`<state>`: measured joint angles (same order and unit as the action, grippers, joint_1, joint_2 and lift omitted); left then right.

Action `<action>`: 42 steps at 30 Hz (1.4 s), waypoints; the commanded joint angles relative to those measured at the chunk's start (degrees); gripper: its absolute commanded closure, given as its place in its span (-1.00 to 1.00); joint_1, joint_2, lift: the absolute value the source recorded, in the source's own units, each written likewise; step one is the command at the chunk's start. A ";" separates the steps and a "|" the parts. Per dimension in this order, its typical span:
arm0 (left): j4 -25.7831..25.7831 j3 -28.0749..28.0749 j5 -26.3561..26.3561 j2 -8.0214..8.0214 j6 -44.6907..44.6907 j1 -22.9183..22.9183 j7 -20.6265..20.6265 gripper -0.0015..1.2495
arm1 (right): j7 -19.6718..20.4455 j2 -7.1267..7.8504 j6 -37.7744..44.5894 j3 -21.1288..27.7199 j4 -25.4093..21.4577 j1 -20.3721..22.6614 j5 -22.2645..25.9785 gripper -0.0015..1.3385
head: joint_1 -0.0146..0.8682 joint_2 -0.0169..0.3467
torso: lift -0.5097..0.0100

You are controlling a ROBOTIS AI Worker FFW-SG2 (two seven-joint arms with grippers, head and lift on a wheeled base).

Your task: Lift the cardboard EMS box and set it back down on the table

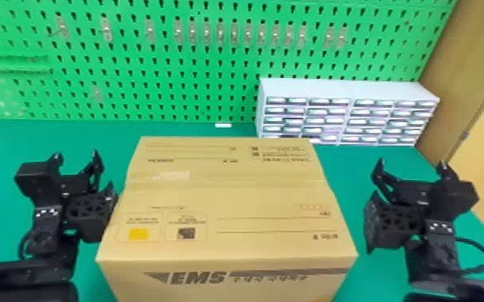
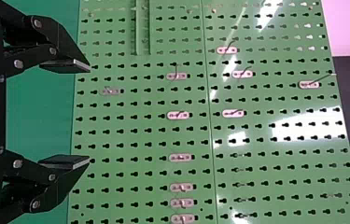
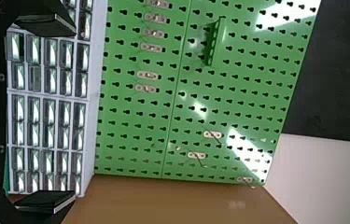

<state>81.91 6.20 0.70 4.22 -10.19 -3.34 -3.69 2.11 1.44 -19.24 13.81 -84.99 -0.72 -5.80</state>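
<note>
Left pincer (image 1: 76,156) spread, just beside the EMS box (image 1: 229,192) — right pincer (image 1: 412,163) spread too, a clear gap off its other flank. The box sits between them on the table (image 1: 92,136) — the right one likely has farther inward to press.

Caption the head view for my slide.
Left gripper and right gripper, both open, flank the cardboard EMS box; green pegboard and drawer cabinet behind.

The closed cardboard EMS box (image 1: 229,196) sits upright.
</note>
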 commanded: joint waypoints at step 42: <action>0.00 0.04 -0.09 0.00 0.00 -0.18 0.44 -0.13 | 1.85 -0.03 -1.41 -0.36 0.35 0.01 -1.58 -0.88 | 0.57 -0.98 | 0.84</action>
<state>81.91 6.24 0.61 4.22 -10.19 -3.51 -3.28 3.87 1.41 -20.65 13.47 -84.63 -0.76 -7.39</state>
